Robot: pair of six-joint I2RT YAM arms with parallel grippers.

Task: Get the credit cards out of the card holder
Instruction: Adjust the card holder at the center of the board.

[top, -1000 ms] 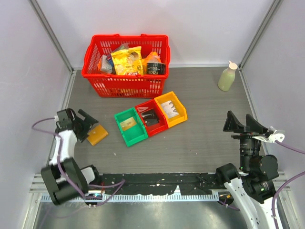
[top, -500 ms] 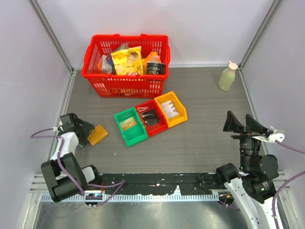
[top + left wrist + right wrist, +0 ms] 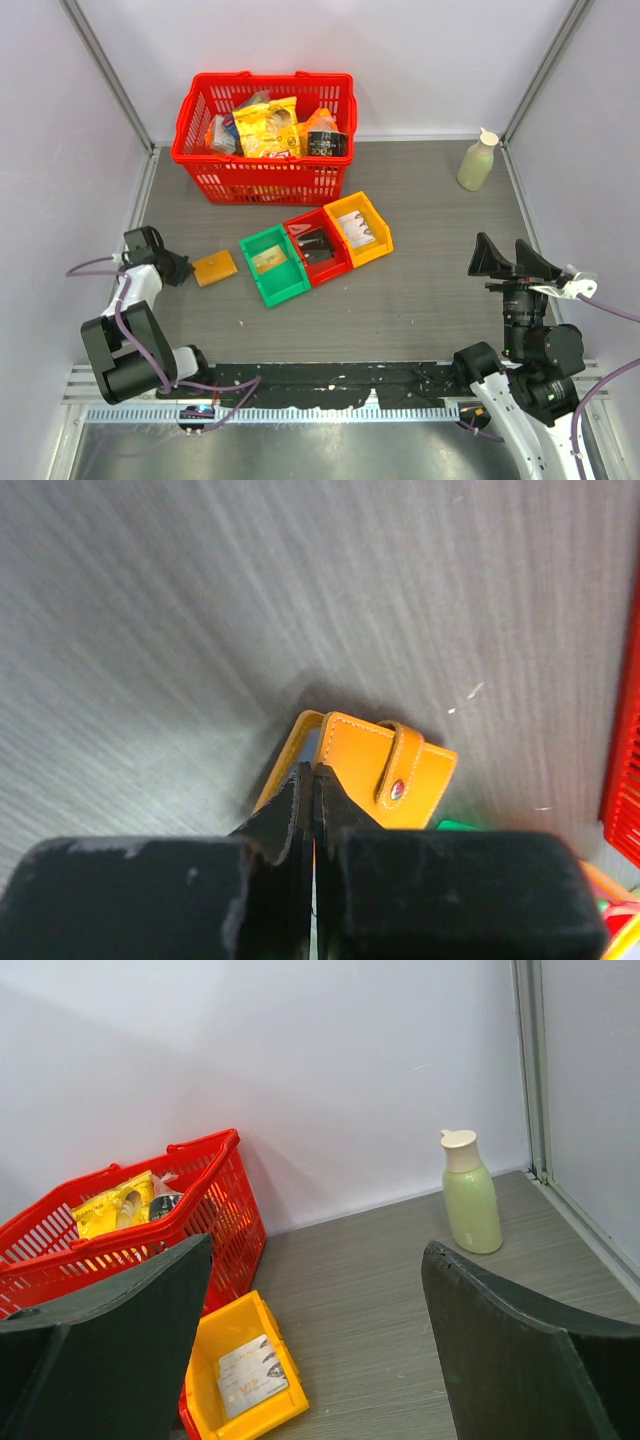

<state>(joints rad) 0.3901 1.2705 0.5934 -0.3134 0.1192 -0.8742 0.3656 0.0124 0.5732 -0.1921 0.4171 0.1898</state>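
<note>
Grey table [image 3: 420,300], left side | at near edge of strapped-shut card holder [image 3: 385,780] with empty left gripper [image 3: 312,772], jaws pressed together | holding right gripper [image 3: 318,1245] wide open, empty, well apart | seemingly trying to secure holder; next likely calling for unsnapping strap [image 3: 398,770], cards not showing

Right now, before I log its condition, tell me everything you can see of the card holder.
The card holder is a flat tan-orange wallet, leather-like with stitched edges, its strap tab fastened by a small metal snap. It lies on the grey table, just left of the green bin, not touching it. One side gapes slightly, showing greyish lining; its contents are hidden. The left pincer is closed beside its near edge.
</note>
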